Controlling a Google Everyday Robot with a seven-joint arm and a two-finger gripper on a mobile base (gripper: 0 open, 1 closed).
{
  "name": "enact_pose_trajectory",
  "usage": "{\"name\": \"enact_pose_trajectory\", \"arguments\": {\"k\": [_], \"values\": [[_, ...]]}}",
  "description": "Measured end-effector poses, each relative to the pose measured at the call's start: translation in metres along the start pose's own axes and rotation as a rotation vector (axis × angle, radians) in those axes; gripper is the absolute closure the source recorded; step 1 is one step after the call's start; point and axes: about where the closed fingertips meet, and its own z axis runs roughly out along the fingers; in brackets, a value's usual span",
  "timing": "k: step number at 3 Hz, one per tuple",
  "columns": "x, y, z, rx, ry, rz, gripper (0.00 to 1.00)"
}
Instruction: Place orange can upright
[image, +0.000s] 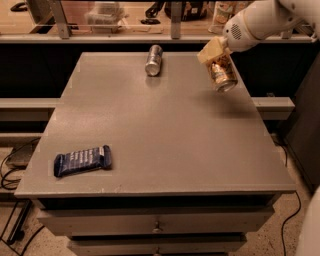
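**Tan Two-Finger Tool (216, 57) Held the Small Orange-and-Gold Metal Can (223, 76) Over the Flat Grey Surface (160, 130)**

At the very front, under the surface, there was a grey drawer with a small round knob (157, 229). Some black wires (11, 167) lay on the floor at the left.

On the near left part of the surface lay a flat dark blue snack bar in a shiny wrapper (82, 160). It lay well apart from everything else.

The middle of the surface was plain grey.

At the far right, the tool had its two fingers closed tight on the orange can. It gripped the can near its upper end. The can was tilted, with its silver lower end pointing down and toward the front. It hung just above the surface, and a dark shadow lay under it. A thick white robot arm (260, 22) came in from the top right corner and carried the tool.

Farther back, near the middle of the far edge, a plain silver metal can (154, 60) lay on its side. It was well to the left of the orange can.

Behind the surface ran a long pale shelf (125, 38).
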Motion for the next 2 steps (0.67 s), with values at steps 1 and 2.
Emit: {"name": "enact_pose_trajectory", "arguments": {"k": [1,2], "values": [[-0.028,0.039,-0.021,-0.192,-0.158,-0.126,1.00],[-0.039,0.059,-0.022,-0.238,-0.193,-0.235,1.00]]}}
